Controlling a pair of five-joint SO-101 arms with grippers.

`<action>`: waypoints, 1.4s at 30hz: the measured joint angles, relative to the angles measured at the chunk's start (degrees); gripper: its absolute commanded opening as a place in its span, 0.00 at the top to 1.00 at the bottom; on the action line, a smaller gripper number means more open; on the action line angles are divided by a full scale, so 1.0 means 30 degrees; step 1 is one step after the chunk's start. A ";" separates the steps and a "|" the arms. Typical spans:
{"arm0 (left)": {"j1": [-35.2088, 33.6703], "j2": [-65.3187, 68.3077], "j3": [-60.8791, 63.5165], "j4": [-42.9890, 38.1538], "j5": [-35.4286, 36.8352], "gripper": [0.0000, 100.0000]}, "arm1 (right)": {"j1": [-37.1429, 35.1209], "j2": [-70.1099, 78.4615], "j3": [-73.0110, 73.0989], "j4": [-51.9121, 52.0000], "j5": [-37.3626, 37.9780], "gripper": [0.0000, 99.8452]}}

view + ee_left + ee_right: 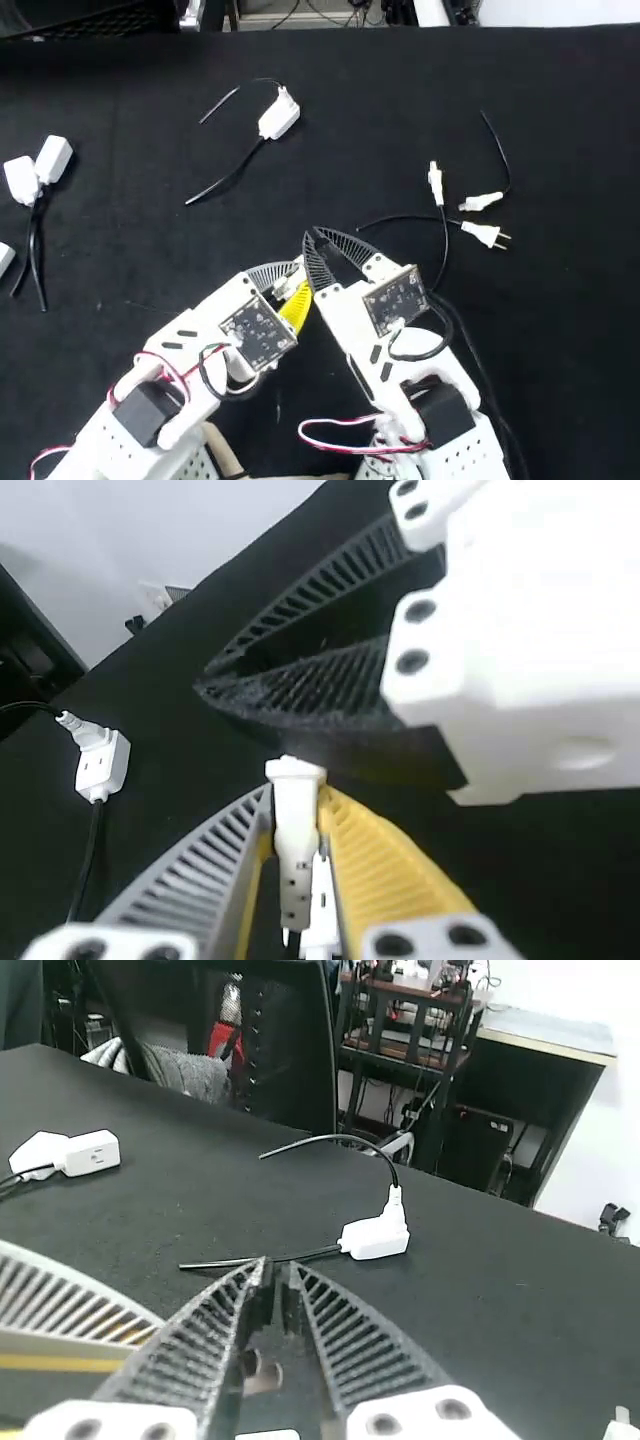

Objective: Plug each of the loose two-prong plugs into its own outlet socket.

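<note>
Left gripper is clamped on a smooth white plug, with ribbed grey and yellow fingers either side of it. Right gripper has black ribbed wedges, tips pinched together on nothing. Matte black cloth underneath. There's a boxy white socket at 12 o'clock, loose plugs at 2 and paired sockets at 10. A dark chair sits beyond.

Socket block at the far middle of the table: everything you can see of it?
The socket block is small, white, plastic-looking, lying on the black table. A white plug is seated at one end, its thin black cord arcing away; a second black cord leaves the other end. Two slots show on one face.
</note>
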 measured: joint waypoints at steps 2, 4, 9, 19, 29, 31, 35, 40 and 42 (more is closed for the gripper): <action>0.0029 0.0029 0.0000 0.0000 -0.0059 0.97 | 0.0000 0.0000 0.0234 -0.0029 0.0615 0.99; 0.0029 0.0029 0.0029 0.0029 -0.0059 0.97 | 0.0000 0.0000 0.0322 -0.0029 0.0879 0.99; 0.0029 0.0059 0.0029 0.0029 -0.0059 0.97 | 0.0000 0.0000 0.0527 -0.0029 0.0908 0.99; 0.0029 0.0088 -0.0205 0.0059 -0.0059 0.97 | 0.0205 -0.0059 0.0762 -0.0059 0.0908 0.99; 0.0029 0.0088 -0.1143 0.1114 -0.0059 0.97 | 0.0264 -0.0059 0.0762 -0.0059 0.0908 0.99; 0.0029 0.0088 -0.1582 0.1231 -0.0059 0.97 | 0.0469 -0.0059 0.0762 -0.0088 0.0908 0.99; 0.0059 0.0088 -0.2286 0.1231 -0.0059 0.97 | 0.0879 -0.0059 0.0850 -0.0059 0.0908 0.99; 0.0176 -0.0908 -0.4659 0.0996 -0.0117 0.97 | 0.0791 0.0000 0.2168 0.0381 0.1201 0.99; 0.0234 -0.0879 -0.4689 0.0996 -0.0117 0.97 | 0.0938 0.0000 0.2198 0.0440 0.1172 0.99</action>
